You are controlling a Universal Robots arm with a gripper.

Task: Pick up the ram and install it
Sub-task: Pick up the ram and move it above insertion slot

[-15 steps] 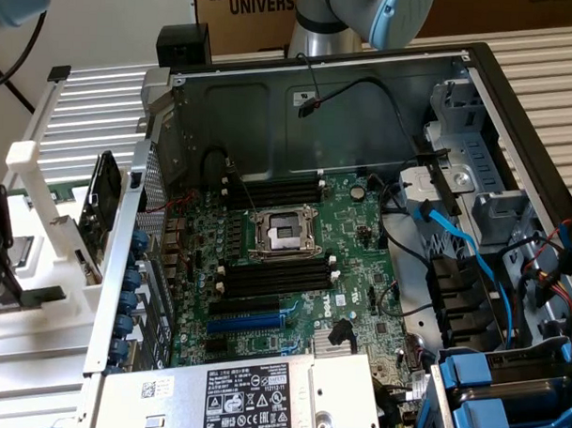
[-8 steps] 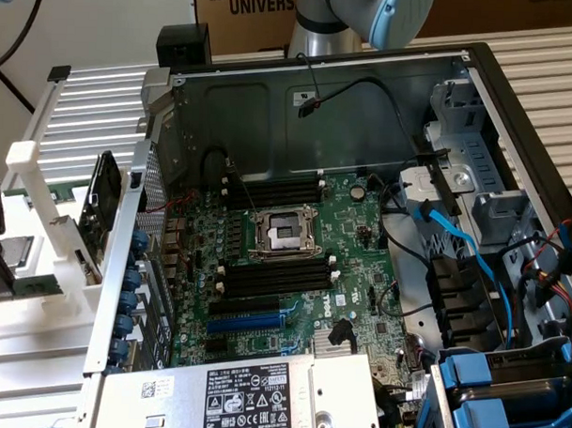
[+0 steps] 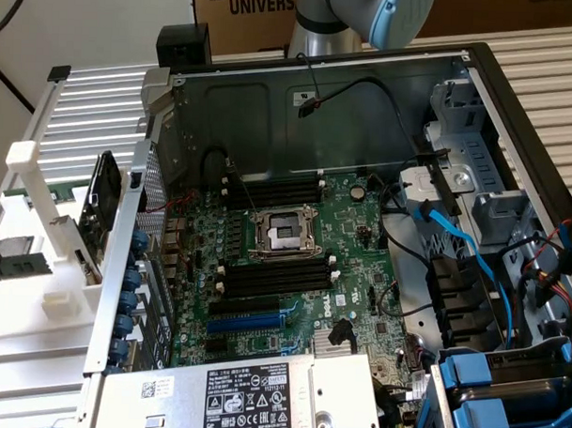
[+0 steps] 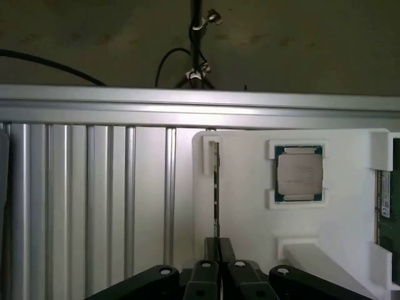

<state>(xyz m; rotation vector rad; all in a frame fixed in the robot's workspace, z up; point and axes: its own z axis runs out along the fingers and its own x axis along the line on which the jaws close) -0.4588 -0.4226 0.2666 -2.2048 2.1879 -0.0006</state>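
Gripper (image 4: 218,242) fingers (image 4: 227,247) sit nearest, pinched narrow on the near end of the ram (image 4: 215,187), which stands on edge in a slot of the white tray (image 4: 244,212). Beyond, a processor (image 4: 299,173) lies in its recess, short of the metal rail (image 4: 125,103).

Exterior view: high, angled into open case (image 3: 252,109). Wrist view: past claw (image 4: 219,242), close on white holder (image 4: 244,187), shared.

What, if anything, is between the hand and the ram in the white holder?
Nothing visible. The ram stands on edge in its white holder, directly in line with the hand, and no object crosses the line between them.
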